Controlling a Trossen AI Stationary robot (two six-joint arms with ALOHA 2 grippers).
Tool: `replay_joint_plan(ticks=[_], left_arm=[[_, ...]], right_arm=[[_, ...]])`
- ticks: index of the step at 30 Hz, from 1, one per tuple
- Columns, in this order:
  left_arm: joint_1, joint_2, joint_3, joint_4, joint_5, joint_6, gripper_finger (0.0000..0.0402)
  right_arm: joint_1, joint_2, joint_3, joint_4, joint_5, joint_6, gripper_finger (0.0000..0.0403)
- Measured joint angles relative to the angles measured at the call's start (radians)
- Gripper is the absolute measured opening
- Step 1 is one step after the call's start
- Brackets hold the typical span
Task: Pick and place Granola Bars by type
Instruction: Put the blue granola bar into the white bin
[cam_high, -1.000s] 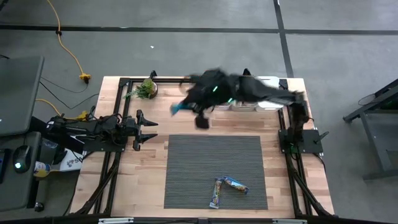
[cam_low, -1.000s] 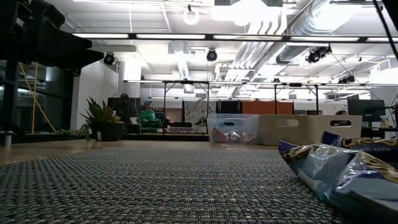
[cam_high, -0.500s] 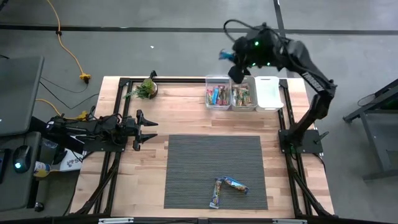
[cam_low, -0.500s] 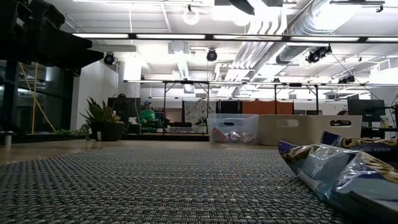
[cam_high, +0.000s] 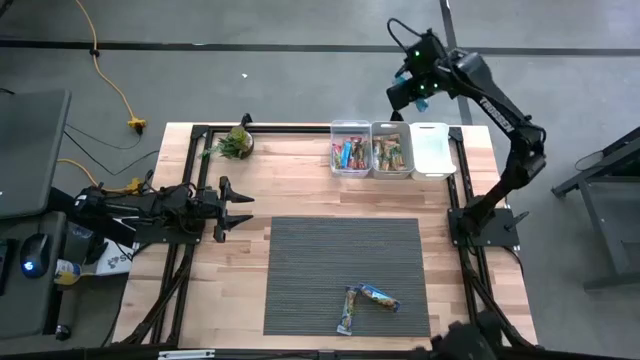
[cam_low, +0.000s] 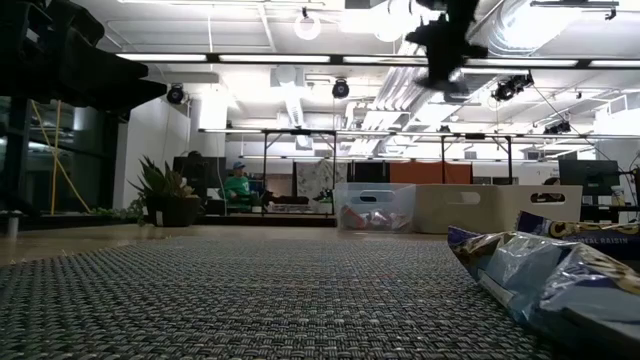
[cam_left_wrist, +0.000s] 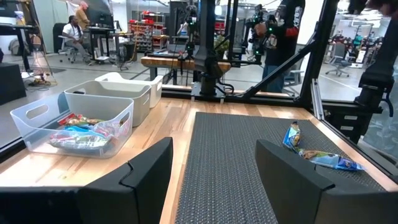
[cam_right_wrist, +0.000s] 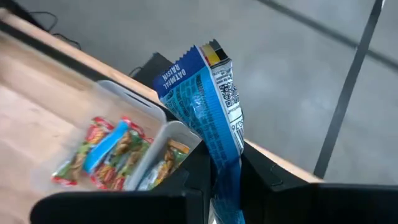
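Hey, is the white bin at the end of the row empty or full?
Empty: from above, the white bin shows only its bare bottom, unlike its two neighbours holding bars.

The blue bar (cam_right_wrist: 208, 118) held in the right gripper (cam_right_wrist: 225, 177) carries the words "OATMEAL RAISIN" along its wrapper, near its upper end at about 11 o'clock; other print is unreadable.

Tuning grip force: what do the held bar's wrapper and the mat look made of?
The blue granola bar in the right gripper: thin glossy printed film, probably plastic or foil, creased. The mat: grey woven, ribbed weave, likely vinyl or fabric.
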Motion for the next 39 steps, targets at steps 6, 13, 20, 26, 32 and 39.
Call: replay_joint_plan(ticks=[6, 13, 20, 26, 32, 39], left_arm=[[0.000, 0.000, 0.000, 0.000, 0.000, 0.000, 0.0227], [0.000, 0.000, 0.000, 0.000, 0.000, 0.000, 0.0227], [0.000, 0.000, 0.000, 0.000, 0.000, 0.000, 0.0227], [0.000, 0.000, 0.000, 0.000, 0.000, 0.000, 0.0227], [0.000, 0.000, 0.000, 0.000, 0.000, 0.000, 0.0227], [0.000, 0.000, 0.000, 0.000, 0.000, 0.000, 0.0227]], right_arm=[[-0.083, -0.070, -0.378, 0.254, -0.051, 0.135, 0.0041], [-0.132, -0.166, -0.784, 0.514, -0.084, 0.329, 0.0044], [-0.140, -0.274, -1.051, 0.653, -0.042, 0.474, 0.0039], [-0.140, -0.377, -1.193, 0.755, 0.008, 0.550, 0.0040], [-0.140, -0.404, -1.216, 0.797, 0.005, 0.625, 0.0049], [-0.140, -0.404, -1.216, 0.776, 0.001, 0.623, 0.0073]])
